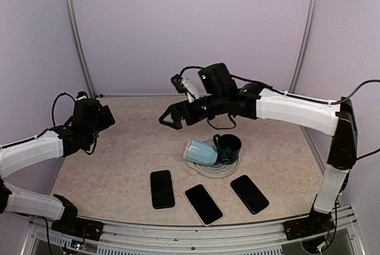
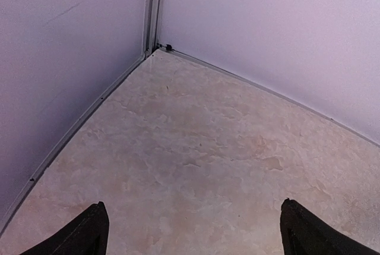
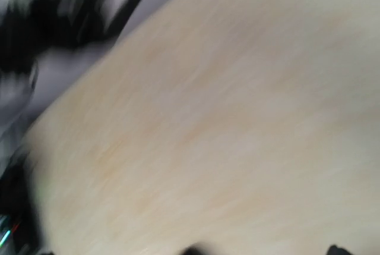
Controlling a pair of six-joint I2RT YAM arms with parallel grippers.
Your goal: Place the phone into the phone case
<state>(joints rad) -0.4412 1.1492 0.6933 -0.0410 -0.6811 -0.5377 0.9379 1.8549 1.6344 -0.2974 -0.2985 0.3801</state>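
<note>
Lying flat, three black slabs (image 1: pixel 203 204), glossy, rectangular

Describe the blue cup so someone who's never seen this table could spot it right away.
On the table, just behind three dark flat slabs near the front edge, sits a round plate. The light blue cup is on its left, beside a dark green mug. It alone is pale and lies tipped on its side; the mug stands upright.
</note>
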